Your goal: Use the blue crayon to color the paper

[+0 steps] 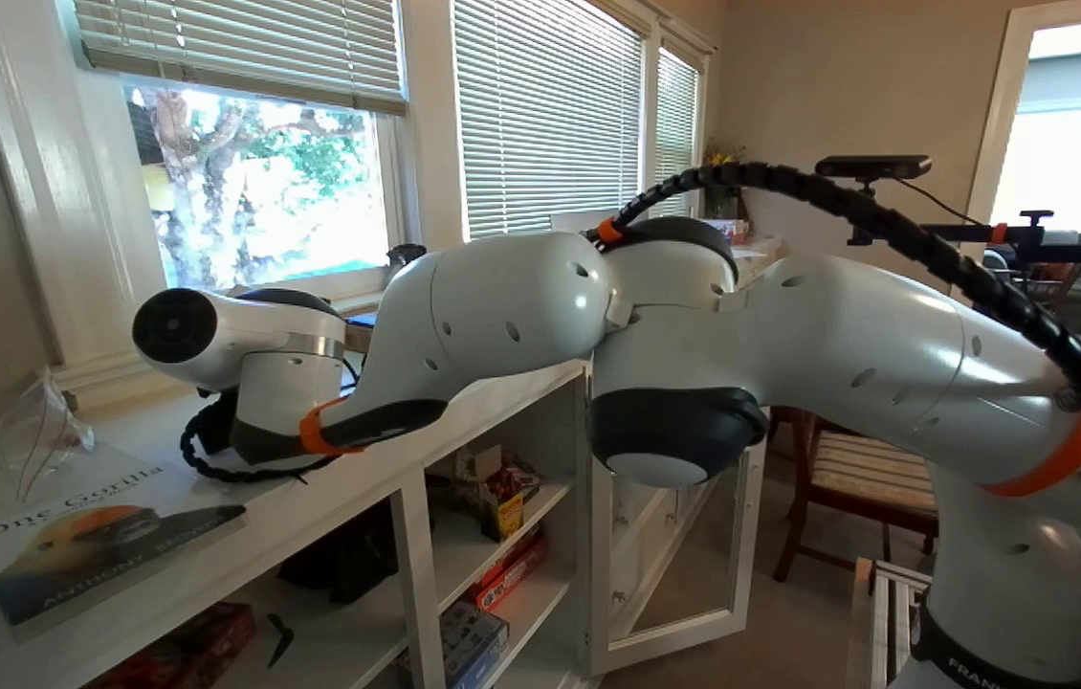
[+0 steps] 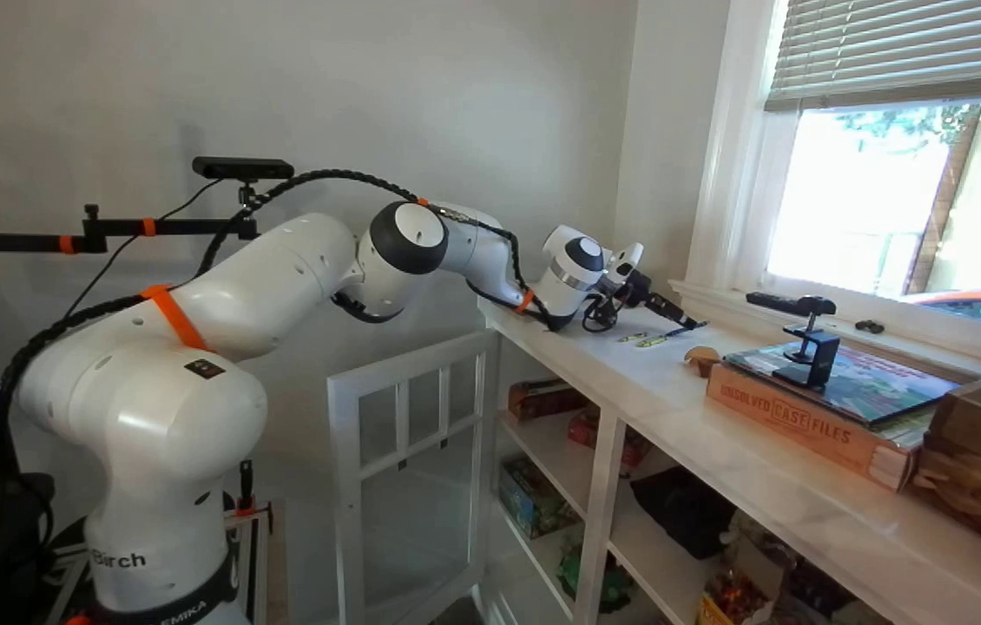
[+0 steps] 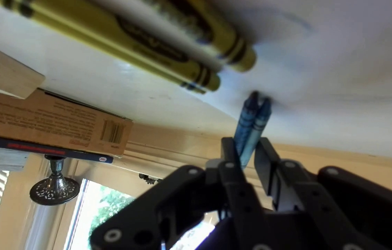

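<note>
While the gripper [image 3: 246, 146] pinches narrow, the blue crayon [image 3: 255, 133] it holds aims tip-first at what looks like the paper [image 3: 341, 76]!
Its long axis runs straight out of the grip, a darker stick [image 3: 244, 123] alongside; whether the waxy tip touches, I can't tell. Near it, round-ended yellow crayons [image 3: 154, 49]; farther, a cardboard box [image 3: 64, 119] by the window-side edge of the worktop [image 2: 647, 378].

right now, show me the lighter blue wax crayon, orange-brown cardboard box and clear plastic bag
Lighter blue wax crayon [image 3: 253, 133], in the wrist view: wrapped body.
Orange-brown cardboard box [image 2: 803, 428], in an exterior view: lettered side.
Clear plastic bag [image 1: 43, 429], in an exterior view: crinkled side.
</note>
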